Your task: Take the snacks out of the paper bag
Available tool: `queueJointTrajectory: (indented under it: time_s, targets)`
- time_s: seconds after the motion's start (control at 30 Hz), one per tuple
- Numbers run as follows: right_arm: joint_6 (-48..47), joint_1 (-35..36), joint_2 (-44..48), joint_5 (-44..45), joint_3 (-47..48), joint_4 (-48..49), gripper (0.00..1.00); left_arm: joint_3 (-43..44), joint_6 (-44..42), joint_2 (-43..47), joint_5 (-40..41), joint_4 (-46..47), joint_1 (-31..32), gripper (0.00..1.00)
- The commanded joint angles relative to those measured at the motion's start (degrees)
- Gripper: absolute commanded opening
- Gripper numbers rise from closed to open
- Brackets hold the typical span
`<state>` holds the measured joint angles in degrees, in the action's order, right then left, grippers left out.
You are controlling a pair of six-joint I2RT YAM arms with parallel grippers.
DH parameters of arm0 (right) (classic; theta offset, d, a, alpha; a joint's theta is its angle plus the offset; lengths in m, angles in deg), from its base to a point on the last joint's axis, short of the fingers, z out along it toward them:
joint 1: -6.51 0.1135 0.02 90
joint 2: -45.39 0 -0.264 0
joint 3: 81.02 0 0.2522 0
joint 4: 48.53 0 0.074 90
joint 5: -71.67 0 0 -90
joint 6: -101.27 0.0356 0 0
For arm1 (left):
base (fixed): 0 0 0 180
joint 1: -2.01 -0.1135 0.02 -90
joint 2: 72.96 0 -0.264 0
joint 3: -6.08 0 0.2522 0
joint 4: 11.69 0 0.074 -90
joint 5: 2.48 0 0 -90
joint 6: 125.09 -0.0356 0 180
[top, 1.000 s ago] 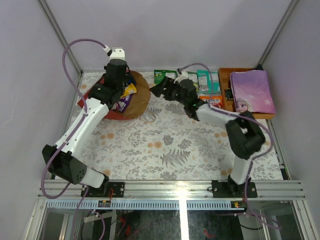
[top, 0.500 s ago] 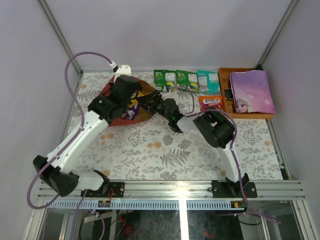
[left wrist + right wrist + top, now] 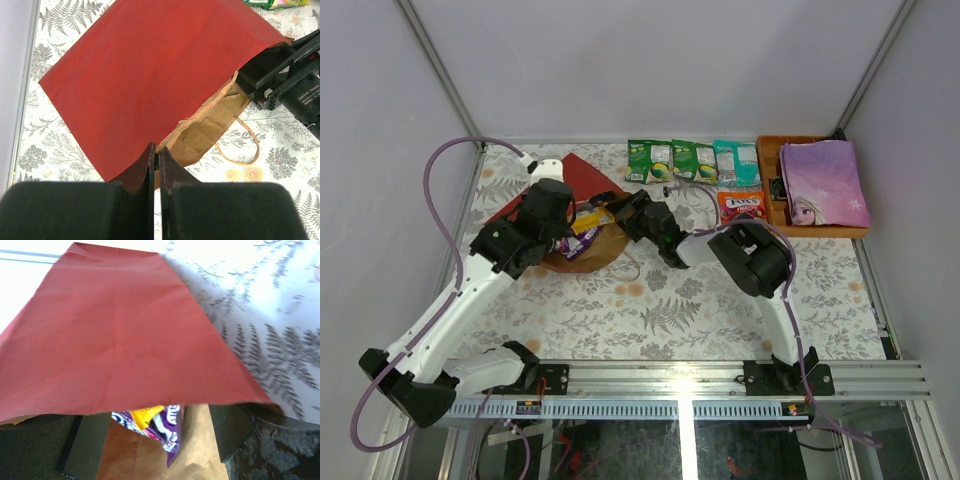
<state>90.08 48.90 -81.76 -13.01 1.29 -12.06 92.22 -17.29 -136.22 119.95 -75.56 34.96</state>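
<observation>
My left gripper (image 3: pixel 155 159) is shut on the near edge of the bag (image 3: pixel 150 75). Its two fingers are pressed together, and the red paper seems to be caught between them. A second ago this gripper was farther back. Now it has drawn that edge nearer, so the red wall stands up like a roof and the brown inside is open to the right.

Under this roof lies a purple packet (image 3: pixel 152 422) with some yellow on it, still inside the bag.

My right gripper (image 3: pixel 159 437) has come back to the mouth of the bag. A second ago it was at the far side, by the packets (image 3: pixel 695 160) already taken out. Its fingers are wide apart, one on each side of the purple packet, and they clamp nothing yet. I judge that one delivery is finished and the next pick begins.

Four packets lie outside, right of the bag: three in a far row and one a little nearer. At least one remains inside.
</observation>
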Motion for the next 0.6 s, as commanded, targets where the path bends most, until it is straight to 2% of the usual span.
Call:
queueJointTrajectory:
  time_s: [0.0, 0.17, 0.33, 0.57]
  targets:
    - [1.9, 1.2, 6.8, 4.1, -2.3, -7.3, 0.81, -0.7, -0.5, -1.3, -1.0, 2.6, 0.0, 0.00]
    - [4.8, 2.8, 7.9, 5.7, -4.5, -8.1, 0.83, -0.6, -2.8, -3.1, -1.4, 6.2, 0.1, 0.00]
    - [9.7, 3.3, 3.7, 2.9, 0.0, -9.7, 0.76, -0.7, -4.1, -4.3, -2.3, 8.3, 0.0, 0.00]
    - [12.0, 4.8, -0.3, 6.7, 7.0, -14.9, 0.69, -2.2, -4.9, -3.9, -3.1, 11.8, 0.0, 0.00]
